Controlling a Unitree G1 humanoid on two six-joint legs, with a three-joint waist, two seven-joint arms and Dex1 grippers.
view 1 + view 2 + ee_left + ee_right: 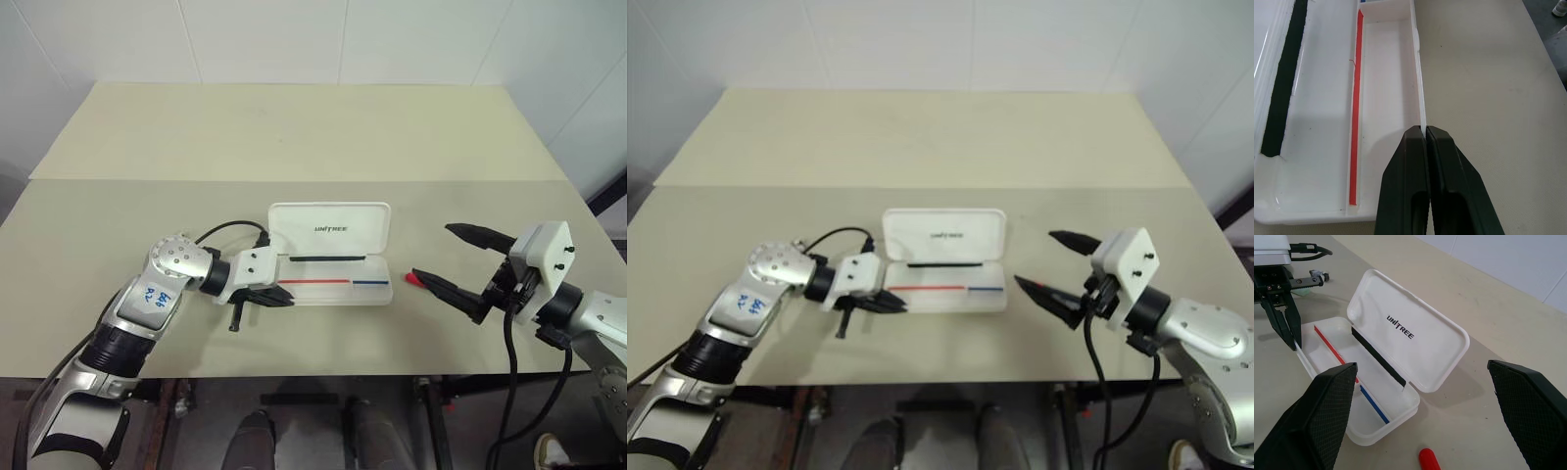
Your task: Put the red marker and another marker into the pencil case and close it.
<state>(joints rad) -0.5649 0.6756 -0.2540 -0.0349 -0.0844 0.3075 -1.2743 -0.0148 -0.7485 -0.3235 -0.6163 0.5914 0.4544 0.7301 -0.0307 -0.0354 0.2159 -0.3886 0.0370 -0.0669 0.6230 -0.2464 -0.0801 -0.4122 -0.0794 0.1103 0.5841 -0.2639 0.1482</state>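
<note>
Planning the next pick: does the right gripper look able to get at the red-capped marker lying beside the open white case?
Probably yes. The right gripper is open, and the red-capped marker lies on bare table just below it, apart from the open white plastic case.

The pencil case (330, 235) looks like smooth, glossy white hard plastic. The worktop (294, 137) is a matt beige surface, faintly speckled. The right gripper (1420, 416) has black fingers (1327, 406) with a finely cross-hatched texture; the red marker (1429, 460) shows a shiny plastic cap.

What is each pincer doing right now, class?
Left pincer: shut on the front wall of the open white plastic pencil case.
Right pincer: open, empty.
</note>
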